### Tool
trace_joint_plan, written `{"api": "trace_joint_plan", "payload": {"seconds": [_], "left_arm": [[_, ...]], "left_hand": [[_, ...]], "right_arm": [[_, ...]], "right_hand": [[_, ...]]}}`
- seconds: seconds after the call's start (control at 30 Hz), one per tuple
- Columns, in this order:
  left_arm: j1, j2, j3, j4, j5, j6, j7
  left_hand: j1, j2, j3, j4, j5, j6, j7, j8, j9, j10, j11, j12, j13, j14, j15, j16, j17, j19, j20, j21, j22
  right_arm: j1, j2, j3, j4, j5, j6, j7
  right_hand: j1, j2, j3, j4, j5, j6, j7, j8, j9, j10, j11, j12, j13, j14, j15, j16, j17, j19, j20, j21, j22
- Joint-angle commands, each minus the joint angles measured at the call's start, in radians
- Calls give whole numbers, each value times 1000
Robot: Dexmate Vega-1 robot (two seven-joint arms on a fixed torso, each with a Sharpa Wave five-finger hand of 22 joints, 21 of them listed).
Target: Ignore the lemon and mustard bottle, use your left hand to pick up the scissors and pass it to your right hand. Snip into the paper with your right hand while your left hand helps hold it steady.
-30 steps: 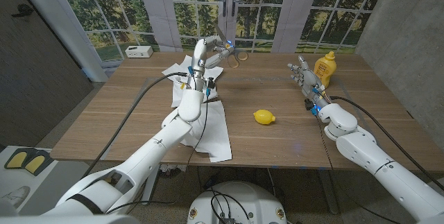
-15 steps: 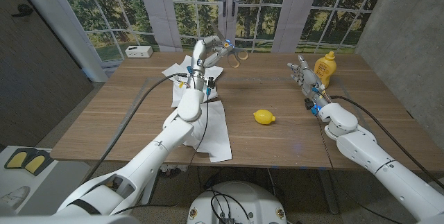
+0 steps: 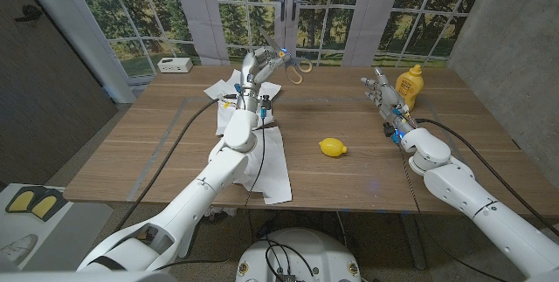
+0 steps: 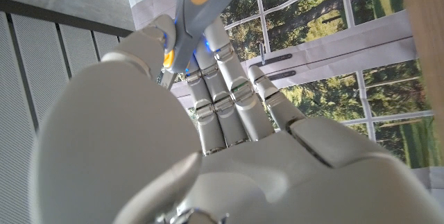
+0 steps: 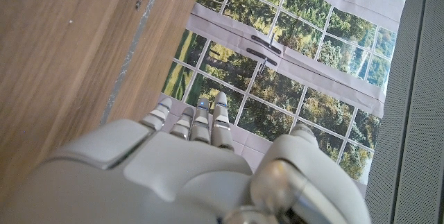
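My left hand is raised above the far side of the table and holds the scissors, grey blades with yellow-lined handles, pinched between thumb and fingers. In the left wrist view the scissors stick out past the thumb and fingers of the left hand. White paper lies on the table under the left arm, with a crumpled part near the far edge. My right hand is held up with fingers apart, holding nothing, beside the mustard bottle; the right wrist view shows the right hand over the wood.
A lemon lies mid-table between the arms. The yellow mustard bottle stands at the far right, just behind my right hand. A small white box sits on the table at the far left.
My left hand has lifted the scissors a little higher and turned them, handles swinging right. The right hand has barely moved.
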Motion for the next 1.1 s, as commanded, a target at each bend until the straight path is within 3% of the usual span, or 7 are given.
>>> {"api": "trace_joint_plan", "payload": {"seconds": [0.03, 0.47, 0.7, 1.1], "left_arm": [[7, -18, -18, -16, -133, 64, -37], [-11, -33, -30, -16, -263, 136, -79], [-15, -41, -33, -24, -305, 164, -77], [5, -31, -46, -80, -399, 242, -81]], "left_hand": [[55, 50, 10, 2, 9, 143, -110, 1, 2, 53, -59, -2, 1, 98, -89, 6, 2, 4, -146, 2, 2], [56, 48, 10, 1, 12, 142, -109, -4, -2, 52, -60, -4, -2, 96, -89, 6, 2, 5, -145, 2, 2], [55, 49, 10, 2, 12, 142, -107, -6, -4, 53, -60, -4, -4, 97, -89, 7, 2, 6, -145, 2, 2], [54, 51, 9, 4, 13, 142, -105, -11, -8, 55, -60, -5, -7, 99, -89, 8, 2, 8, -144, 3, 2]], "right_arm": [[-2, 3, -4, 2, -2, 3, 3], [-4, 23, -17, 6, -45, 45, -19], [-8, 27, -27, -5, -53, 48, -16], [-7, 40, -38, -6, -75, 83, -12]], "right_hand": [[-2, 5, -1, -1, -2, 7, 5, 1, 2, 4, -7, -4, 2, -1, 3, 0, 1, 4, 1, 2, 5], [5, 7, 4, -4, -1, 17, 2, 5, 2, 18, -9, 1, 1, 12, -3, 4, 1, 11, 0, 5, 5], [15, 9, 10, -9, 0, 19, 1, 6, 2, 23, 4, 3, 1, 13, 7, 4, 1, 12, 1, 5, 5], [43, 13, 24, -25, 3, 20, 4, 8, 2, 22, 9, 2, 1, 11, 8, 1, 0, 14, 1, 5, 4]]}}
